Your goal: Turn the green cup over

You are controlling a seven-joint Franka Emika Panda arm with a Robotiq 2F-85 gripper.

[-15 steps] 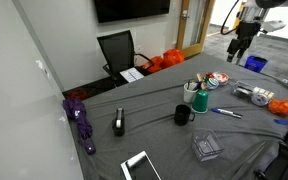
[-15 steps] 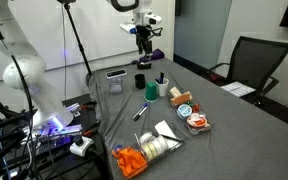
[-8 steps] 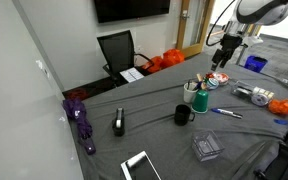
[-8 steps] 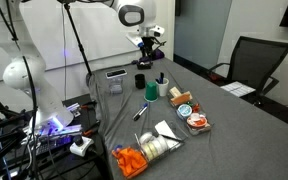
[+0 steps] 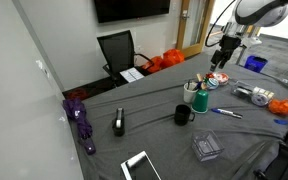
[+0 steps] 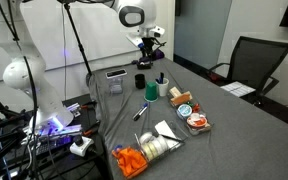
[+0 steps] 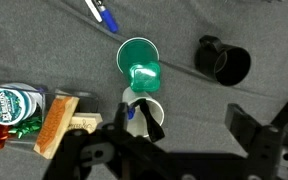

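Green plastic, open mouth down: the green cup [image 7: 139,62] stands upside down on the grey tablecloth [image 7: 44,40], and the wrist view looks almost straight down onto its base. Just on its near side in that view is a white cup [image 7: 147,110] holding pens, so close that I cannot tell whether the two touch. A black mug [image 7: 224,62] lies to the right with a clear gap, a blue pen [image 7: 104,15] lies on the far side, and a round tin [image 7: 6,105] sits well off to the left. In both exterior views the green cup [image 5: 200,100] [image 6: 151,91] is among the clutter in the middle of the table. The gripper [image 7: 184,150] hangs high above it with nothing between its fingers, which are spread wide apart. In an exterior view the gripper [image 5: 225,55] is well above and beyond the cup. The step in hand looks like the approach. To do it well, I would descend on the cup's free far or left side, away from the white cup. I would take the cup across its sides, lift clear of the pens before rolling the wrist, then set the base flat on bare cloth.
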